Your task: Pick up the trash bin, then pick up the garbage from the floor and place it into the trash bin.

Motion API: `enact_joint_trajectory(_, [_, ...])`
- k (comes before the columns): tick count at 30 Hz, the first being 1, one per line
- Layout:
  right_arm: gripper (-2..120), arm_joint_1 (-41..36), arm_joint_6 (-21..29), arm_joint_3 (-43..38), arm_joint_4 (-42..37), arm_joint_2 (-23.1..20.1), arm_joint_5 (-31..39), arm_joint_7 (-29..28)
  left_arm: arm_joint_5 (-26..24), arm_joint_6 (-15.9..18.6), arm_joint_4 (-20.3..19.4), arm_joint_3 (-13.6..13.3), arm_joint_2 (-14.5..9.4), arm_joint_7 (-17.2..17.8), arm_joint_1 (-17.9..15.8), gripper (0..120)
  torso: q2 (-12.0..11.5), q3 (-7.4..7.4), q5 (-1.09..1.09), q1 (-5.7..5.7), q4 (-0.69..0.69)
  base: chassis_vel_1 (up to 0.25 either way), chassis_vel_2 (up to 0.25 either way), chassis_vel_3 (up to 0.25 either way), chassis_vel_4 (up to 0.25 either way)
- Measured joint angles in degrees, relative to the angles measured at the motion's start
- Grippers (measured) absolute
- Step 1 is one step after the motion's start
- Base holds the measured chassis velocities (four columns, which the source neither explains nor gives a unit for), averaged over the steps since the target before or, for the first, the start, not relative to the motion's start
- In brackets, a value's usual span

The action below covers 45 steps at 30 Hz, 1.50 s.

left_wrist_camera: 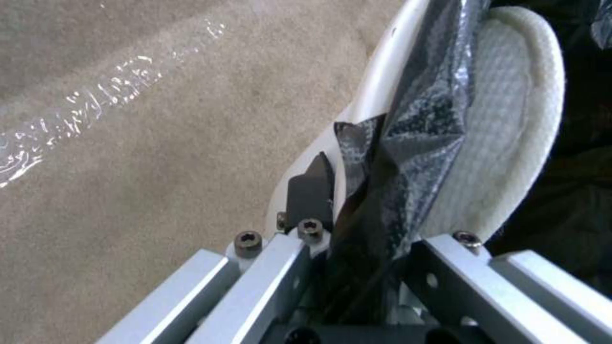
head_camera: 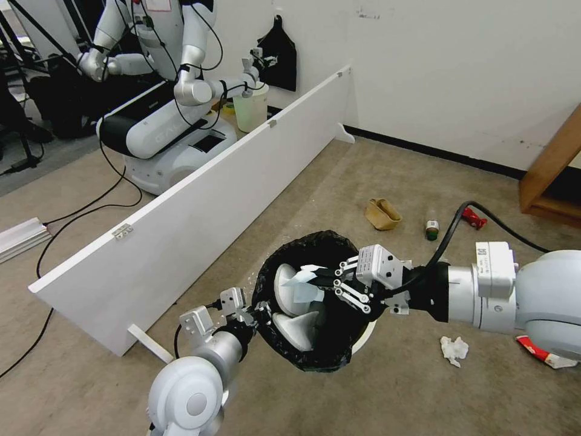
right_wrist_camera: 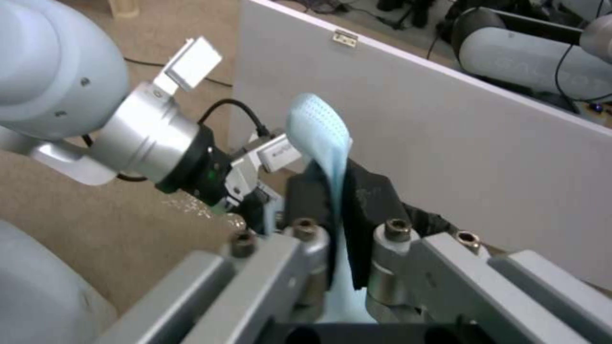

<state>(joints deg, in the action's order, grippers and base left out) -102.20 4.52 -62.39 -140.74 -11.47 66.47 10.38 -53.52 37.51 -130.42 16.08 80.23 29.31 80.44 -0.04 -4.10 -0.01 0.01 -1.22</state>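
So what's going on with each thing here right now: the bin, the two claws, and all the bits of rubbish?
Trash bin: lifted, tilted, gripped at its rim.
Left gripper: shut on the bin's rim.
Right gripper: over the bin's mouth, shut on the blue mask.
Blue mask: held, hanging above the bin.
Slippers: both inside the bin.
Tan paper bag: on the floor.
Bottle: on the floor.
Tissue: crumpled, on the floor.
Snack packet: on the floor.
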Motion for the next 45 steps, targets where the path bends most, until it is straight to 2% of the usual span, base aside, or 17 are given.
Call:
enact_joint_trajectory(1, [17, -0.2, 0.0, 0.0, 0.2, 0.0, -0.1, 0.0, -0.1, 0.0, 0.0, 0.0, 0.0, 0.0, 0.0, 2, 0.0, 0.00, 0.00, 0.00, 0.00, 0.000, 0.000, 0.000, 0.000])
enact_joint_trajectory(2, [17, -0.2, 0.0, 0.0, 0.2, 0.0, -0.1, 0.0, -0.1, 0.0, 0.0, 0.0, 0.0, 0.0, 0.0, 2, 0.0, 0.00, 0.00, 0.00, 0.00, 0.000, 0.000, 0.000, 0.000])
enact_joint_trajectory(4, [29, -0.4, -0.1, 0.0, 0.6, -0.1, -0.3, -0.1, -0.6, 0.0, 0.0, 0.0, -0.1, 0.2, 0.0, 2, 0.0, 0.00, 0.00, 0.00, 0.00, 0.000, 0.000, 0.000, 0.000])
enact_joint_trajectory(6, [30, -0.4, -0.1, 0.0, 0.7, -0.1, -0.3, -0.1, -0.7, 0.0, -0.1, -0.1, -0.1, 0.2, 0.0, 2, 0.0, 0.00, 0.00, 0.00, 0.00, 0.000, 0.000, 0.000, 0.000])
enact_joint_trajectory(8, [42, -1.0, -0.1, 0.0, 1.1, -0.3, -0.6, -0.1, -1.5, 0.0, -0.3, -0.1, -0.2, 0.6, 0.0, 2, 0.0, 0.00, 0.00, 0.00, 0.00, 0.000, 0.000, 0.000, 0.000])
enact_joint_trajectory(11, [48, -1.5, -0.2, -0.1, 1.6, -0.3, -1.0, -0.1, -2.1, 0.0, -0.5, -0.1, -0.5, 0.8, 0.0, 2, 0.0, 0.00, 0.00, 0.00, 0.00, 0.000, 0.000, 0.000, 0.000])
enact_joint_trajectory(20, [54, -2.7, -0.4, -0.2, 2.6, -0.4, -1.7, -0.2, -3.2, 0.0, -0.8, -0.3, -0.8, 1.3, 0.1, 2, 0.0, 0.00, 0.00, 0.00, 0.00, 0.000, 0.000, 0.000, 0.000])
enact_joint_trajectory(39, [57, -2.1, -0.9, -1.4, 3.0, 1.1, -1.4, -0.9, -4.6, 0.3, -0.1, -0.1, -1.2, 3.4, 0.3, 2, 0.0, 0.00, 0.00, 0.00, 0.00, 0.000, 0.000, 0.000, 0.000])
enact_joint_trajectory(41, [61, -1.7, -0.9, -1.6, 3.0, 1.8, -1.2, -1.2, -4.6, 0.4, 0.0, -0.2, -1.2, 3.4, 0.4, 2, 0.0, 0.00, 0.00, 0.00, 0.01, 0.000, 0.000, 0.000, 0.000])
enact_joint_trajectory(42, [67, -1.5, -0.9, -1.6, 3.0, 2.4, -1.2, -1.3, -4.5, 0.4, 0.0, -0.2, -1.4, 3.4, 0.5, 2, 0.0, 0.00, 0.00, 0.00, 0.00, 0.000, 0.000, 0.000, 0.000])
enact_joint_trajectory(45, [73, -1.0, -0.8, -1.6, 3.1, 3.3, -1.2, -1.5, -4.5, 0.4, 0.0, -0.2, -1.6, 3.3, 0.5, 2, 0.0, 0.00, 0.00, 0.00, 0.00, 0.000, 0.000, 0.000, 0.000])
